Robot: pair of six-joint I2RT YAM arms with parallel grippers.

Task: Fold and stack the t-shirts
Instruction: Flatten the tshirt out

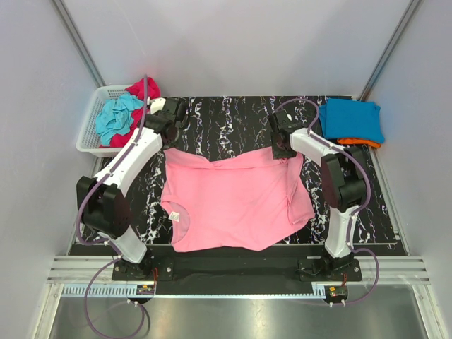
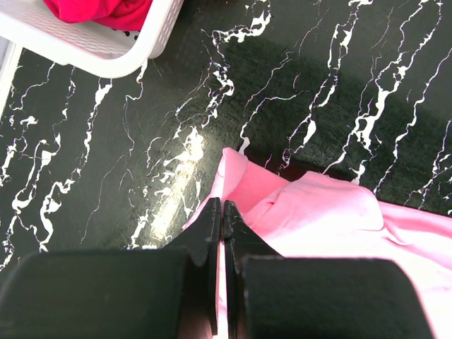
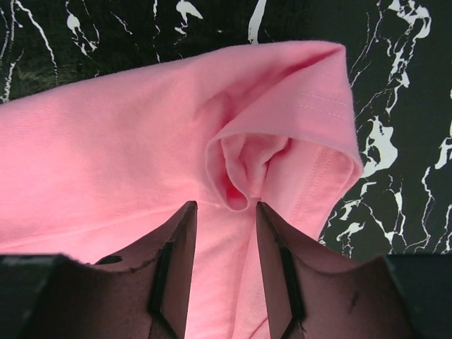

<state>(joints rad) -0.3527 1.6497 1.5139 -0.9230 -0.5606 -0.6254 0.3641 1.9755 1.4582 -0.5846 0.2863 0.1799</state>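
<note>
The light pink t-shirt [image 1: 233,205] lies spread on the black marbled table, its far edge partly folded toward the middle and its neck at the near left. My left gripper [image 1: 171,143] is shut and empty, well above the shirt's far left corner; the left wrist view shows its jaws [image 2: 223,205] with nothing between them. My right gripper [image 1: 283,151] is at the far right corner, and its jaws [image 3: 226,206] stand open over a bunched pink fold [image 3: 106,155]. A folded blue t-shirt [image 1: 351,119] lies on an orange one [image 1: 360,143] at the far right.
A white slatted basket [image 1: 89,121] at the far left holds a teal t-shirt [image 1: 116,119] and a magenta one [image 1: 141,90]; its corner [image 2: 106,56] shows in the left wrist view. Bare marbled table [image 1: 233,120] lies beyond the pink shirt.
</note>
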